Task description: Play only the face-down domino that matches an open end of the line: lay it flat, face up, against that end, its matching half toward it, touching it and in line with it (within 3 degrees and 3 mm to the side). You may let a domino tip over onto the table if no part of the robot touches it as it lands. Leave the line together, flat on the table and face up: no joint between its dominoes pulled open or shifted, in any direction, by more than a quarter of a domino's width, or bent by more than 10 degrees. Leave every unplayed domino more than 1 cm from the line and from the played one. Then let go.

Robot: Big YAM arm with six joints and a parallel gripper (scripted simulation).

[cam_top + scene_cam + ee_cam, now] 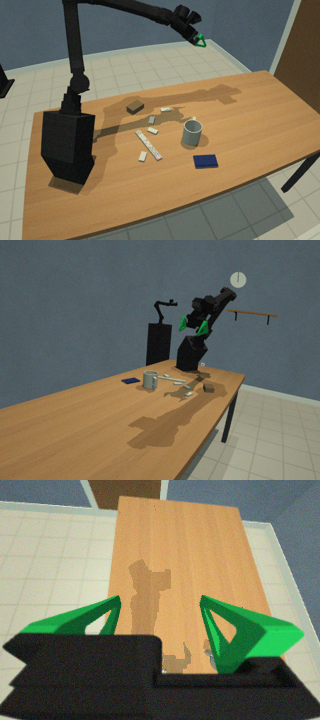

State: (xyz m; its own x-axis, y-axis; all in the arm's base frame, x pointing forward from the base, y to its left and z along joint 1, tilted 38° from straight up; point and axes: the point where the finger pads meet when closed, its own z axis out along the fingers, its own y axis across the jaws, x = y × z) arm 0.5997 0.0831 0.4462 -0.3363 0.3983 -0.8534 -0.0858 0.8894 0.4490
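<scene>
- Face-down dominoes: four lie loose about the line, blank backs up; which one matches cannot be told. One [165, 110] [189, 394] runs crosswise in the top view; a greyish one [151, 120] [187, 387] and another [142, 156] [166, 375] run nearly up-down; a fourth [152, 130] [177, 383] slants down rightward.
- Line of dominoes [148, 145] [171, 379]: flat, face up, its long axis running from upper left to lower right in the top view. Both ends stand free, presumably to receive the match.
- Gripper [204, 45] [189, 333] [160, 599]: raised well above the table [245, 129] [90, 420] [185, 545], fingers spread and holding nothing, probably to leave room for inspection and choice.
</scene>
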